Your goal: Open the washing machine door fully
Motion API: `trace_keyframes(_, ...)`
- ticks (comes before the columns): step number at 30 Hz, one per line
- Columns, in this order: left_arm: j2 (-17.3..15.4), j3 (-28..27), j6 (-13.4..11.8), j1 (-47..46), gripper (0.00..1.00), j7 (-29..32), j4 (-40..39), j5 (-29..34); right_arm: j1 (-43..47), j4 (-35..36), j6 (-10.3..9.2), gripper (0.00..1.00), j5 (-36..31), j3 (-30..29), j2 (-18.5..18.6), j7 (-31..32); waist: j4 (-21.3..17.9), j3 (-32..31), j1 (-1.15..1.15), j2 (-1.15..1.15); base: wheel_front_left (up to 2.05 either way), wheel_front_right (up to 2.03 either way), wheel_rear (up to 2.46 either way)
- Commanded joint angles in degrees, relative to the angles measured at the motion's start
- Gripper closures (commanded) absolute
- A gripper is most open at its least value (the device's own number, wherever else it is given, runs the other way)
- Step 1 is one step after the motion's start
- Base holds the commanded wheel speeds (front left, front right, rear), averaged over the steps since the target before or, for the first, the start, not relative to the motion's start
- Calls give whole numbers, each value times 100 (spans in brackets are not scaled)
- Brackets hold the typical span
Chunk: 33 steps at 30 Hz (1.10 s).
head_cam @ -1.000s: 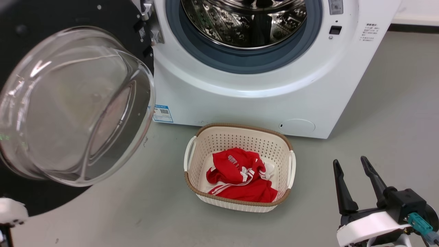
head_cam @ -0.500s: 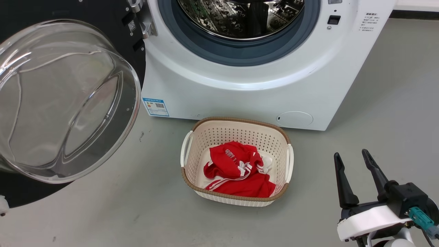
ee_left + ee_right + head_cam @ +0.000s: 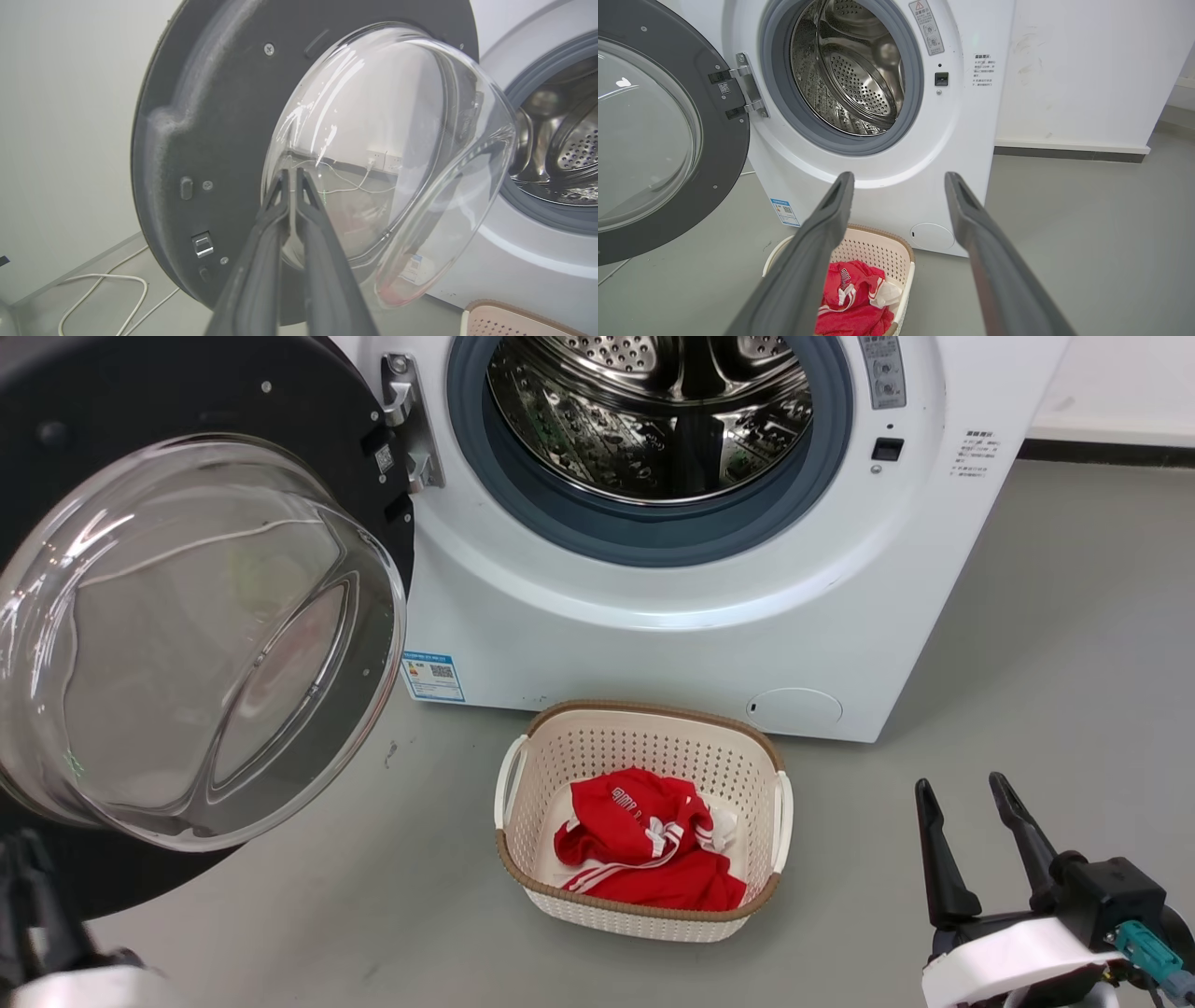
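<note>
Smooth grey floor (image 3: 1074, 616). Glossy round washing machine door (image 3: 187, 392) hangs open, glass bulging. We hold left tool (image 3: 290, 171) narrow, right tool (image 3: 960, 781) wide.

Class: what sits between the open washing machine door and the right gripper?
Head view: a cream basket holding red clothing, on the floor between the washing machine door and right gripper.
</note>
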State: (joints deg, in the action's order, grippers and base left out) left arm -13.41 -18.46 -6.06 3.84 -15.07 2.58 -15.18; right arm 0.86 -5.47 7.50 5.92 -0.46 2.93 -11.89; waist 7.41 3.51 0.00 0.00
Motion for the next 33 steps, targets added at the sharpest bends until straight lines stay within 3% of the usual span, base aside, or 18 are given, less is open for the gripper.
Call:
trace_keyframes(1, 227, 81, 21, 200, 49, -13, -144, 98, 47, -6, -2, 0, -7, 1, -10, -9, 10, -71, 0, 0, 0, 0, 0)
trace_keyframes(2, 307, 101, 39, 273, 33, -13, -190, 143, 61, -5, -2, 0, -13, 7, -9, -3, 11, -105, 0, 0, 0, 0, 0)
trace_keyframes(3, 380, 150, 57, 315, 0, -14, -241, 192, 76, 2, -2, 0, -4, 11, -10, 3, 10, -129, 0, 0, 0, 0, 0)
trace_keyframes(14, 872, 892, 133, 564, 0, -14, -588, 806, 176, 62, -3, 0, -77, 90, -8, 72, -185, -373, 0, 0, 0, 0, 0)
trace_keyframes(25, 970, 1769, 283, 5, 0, -14, -163, 1220, 166, 319, -3, 0, -417, 20, -9, 173, -609, -394, 0, 0, 0, 0, 0)
trace_keyframes(33, 962, 1996, 326, -338, 0, -14, 150, 1335, 209, 506, -3, 0, -537, 27, -9, 236, -903, -369, 0, 0, 0, 0, 0)
